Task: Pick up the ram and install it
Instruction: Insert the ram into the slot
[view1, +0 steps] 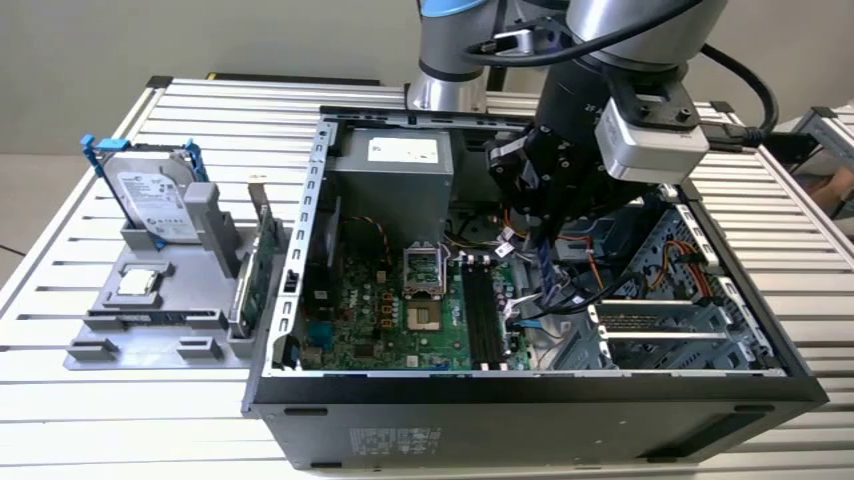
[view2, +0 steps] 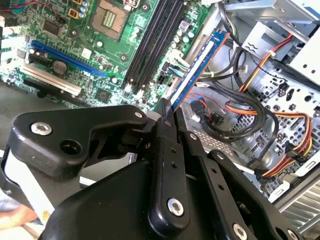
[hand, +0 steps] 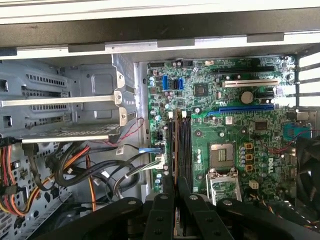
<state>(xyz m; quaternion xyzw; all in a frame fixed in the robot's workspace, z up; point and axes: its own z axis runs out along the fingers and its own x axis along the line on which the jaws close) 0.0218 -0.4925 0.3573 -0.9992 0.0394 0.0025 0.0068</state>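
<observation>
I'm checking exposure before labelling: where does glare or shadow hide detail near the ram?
In the second wrist view the metal cage is washed out, and the ram in the hand has a white streak of glare along it. In the first wrist view the table beyond the case glares white.

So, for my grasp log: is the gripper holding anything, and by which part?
The gripper is shut on the ram, pinching its flat faces; much of its length juts out beyond.

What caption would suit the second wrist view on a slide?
Jaws shut on the ram, holding it above the motherboard near its long black slots.
</observation>
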